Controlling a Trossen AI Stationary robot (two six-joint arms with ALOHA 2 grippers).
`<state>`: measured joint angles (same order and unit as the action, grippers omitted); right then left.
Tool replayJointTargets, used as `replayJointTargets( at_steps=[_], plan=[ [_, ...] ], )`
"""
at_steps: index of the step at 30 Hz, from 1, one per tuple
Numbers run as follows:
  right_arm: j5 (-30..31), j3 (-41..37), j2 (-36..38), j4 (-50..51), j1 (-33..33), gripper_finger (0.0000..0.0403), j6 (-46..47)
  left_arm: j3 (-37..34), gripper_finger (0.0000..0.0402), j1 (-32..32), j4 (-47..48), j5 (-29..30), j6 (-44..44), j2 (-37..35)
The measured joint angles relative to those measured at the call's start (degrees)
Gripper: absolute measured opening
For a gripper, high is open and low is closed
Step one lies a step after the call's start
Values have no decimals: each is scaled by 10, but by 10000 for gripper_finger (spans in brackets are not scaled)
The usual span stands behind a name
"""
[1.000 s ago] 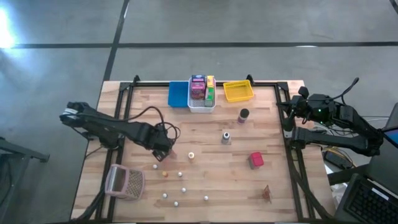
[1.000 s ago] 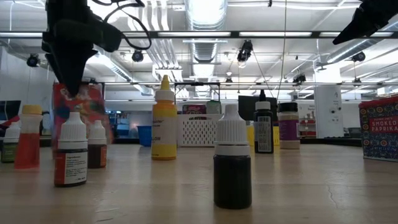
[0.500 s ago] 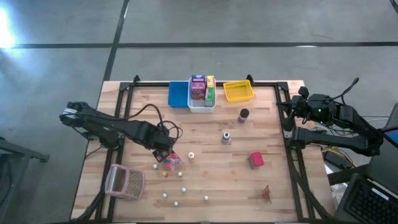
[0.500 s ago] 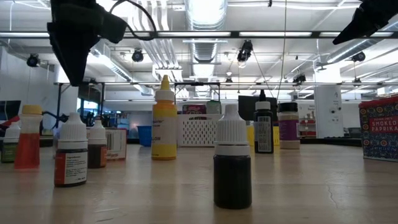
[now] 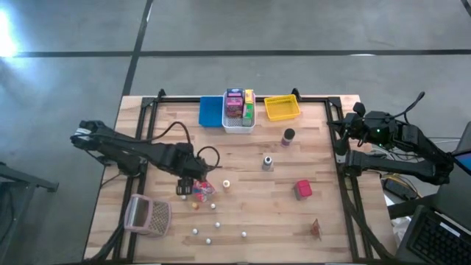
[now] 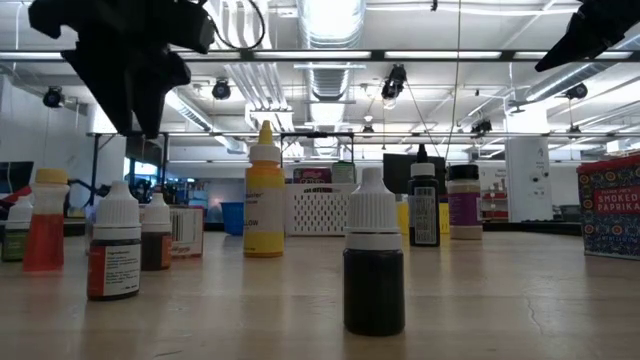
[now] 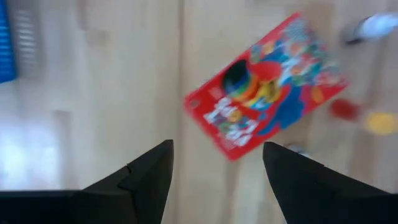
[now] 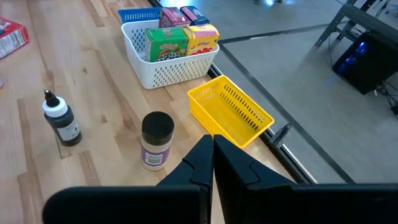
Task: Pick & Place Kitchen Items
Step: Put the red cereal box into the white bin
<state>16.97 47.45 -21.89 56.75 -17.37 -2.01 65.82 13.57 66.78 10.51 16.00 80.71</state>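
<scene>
A red toy grocery box (image 5: 204,189) lies flat on the table left of centre; it also shows in the left wrist view (image 7: 267,84). My left gripper (image 5: 185,187) hangs above the table just left of the box, open and empty, with the box beyond its fingertips (image 7: 217,149). My right gripper (image 8: 212,142) is shut and empty at the table's right edge (image 5: 343,138). Several small dropper bottles (image 5: 213,207) stand near the front, seen from above as white and yellowish dots. A dark jar (image 5: 288,136), a grey bottle (image 5: 268,163) and another red box (image 5: 302,189) stand farther right.
At the far edge stand a blue bin (image 5: 210,110), a white bin (image 5: 229,125) holding several boxes, and a yellow bin (image 5: 282,107). A pinkish mesh basket (image 5: 149,214) lies at the front left. A small brown item (image 5: 316,229) lies at the front right.
My left gripper has let go of the red box, which it held upright above the table a second ago. The box now lies flat on the table. The gripper has turned above the table.
</scene>
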Motion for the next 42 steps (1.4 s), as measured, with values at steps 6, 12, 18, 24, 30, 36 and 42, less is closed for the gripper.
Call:
replayJointTargets(
  at_steps=[6, 12, 18, 24, 30, 36, 42],
  plan=[
    [0, 0, 0, 0, 0, 8, 0, -11, 288, -8, 46, 28, -53, 11],
    [0, 0, 0, 0, 0, 8, -1, -22, 327, -9, 17, 41, -173, 42],
    [0, 0, 0, 0, 0, 8, 0, -21, 328, -9, -3, 42, -275, 71],
    [0, 0, 0, 0, 0, 8, -1, -13, 329, -8, 2, 4, -268, 77],
    [0, 0, 0, 0, 0, 8, 0, -33, 326, -8, -19, -39, -326, 62],
    [0, 0, 0, 0, 0, 8, -1, -45, 326, -9, -47, -38, -390, 60],
    [0, 0, 0, 0, 0, 8, 0, -26, 326, -8, -52, -35, -369, 59]
  ],
)
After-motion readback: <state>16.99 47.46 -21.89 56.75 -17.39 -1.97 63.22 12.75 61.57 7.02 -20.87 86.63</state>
